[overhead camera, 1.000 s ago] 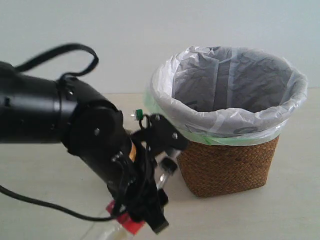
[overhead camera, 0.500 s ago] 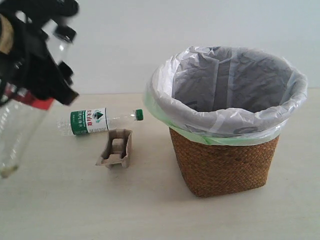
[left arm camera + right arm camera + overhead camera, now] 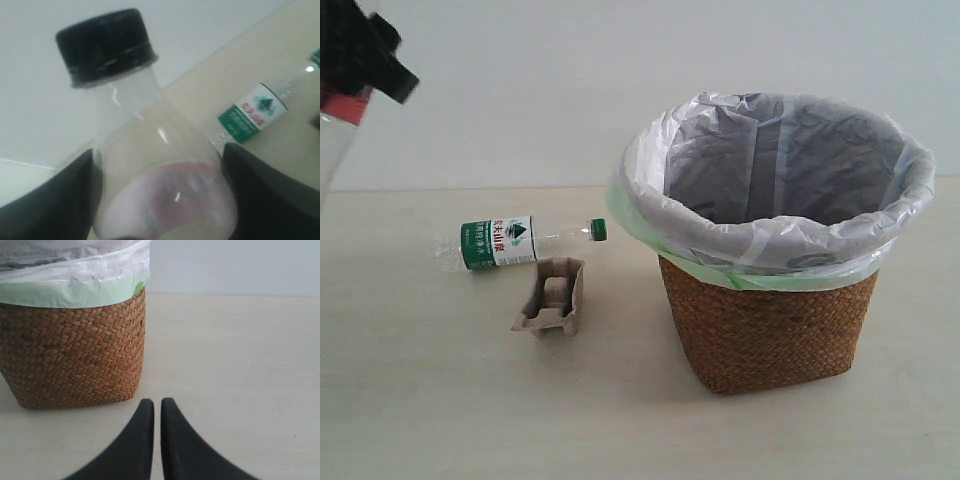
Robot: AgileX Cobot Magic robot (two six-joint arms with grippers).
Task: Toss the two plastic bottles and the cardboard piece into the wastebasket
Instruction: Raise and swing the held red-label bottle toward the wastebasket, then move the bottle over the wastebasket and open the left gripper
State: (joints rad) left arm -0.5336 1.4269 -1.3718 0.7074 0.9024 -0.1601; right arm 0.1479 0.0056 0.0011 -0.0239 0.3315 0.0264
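Note:
My left gripper (image 3: 160, 195) is shut on the clear bottle with the black cap (image 3: 105, 45) and red label (image 3: 175, 200). In the exterior view that bottle (image 3: 335, 130) hangs high at the far left edge, under the black gripper (image 3: 365, 50). The green-capped bottle (image 3: 505, 243) lies on its side on the table, also seen from the left wrist as the green-white labelled bottle (image 3: 252, 112). The cardboard piece (image 3: 552, 296) rests just in front of it. The wastebasket (image 3: 770, 300) stands at the right. My right gripper (image 3: 157, 405) is shut with nothing in it, low beside the wastebasket (image 3: 75, 350).
The pale table (image 3: 440, 400) stretches in front of the bottle and cardboard. A plain light wall (image 3: 570, 80) stands behind. The basket's white bag with its green edge (image 3: 720, 270) folds over the rim.
My left arm has lifted the black-capped bottle from low at the front up and away to the upper left. This uncovered the green-capped bottle and the cardboard piece.

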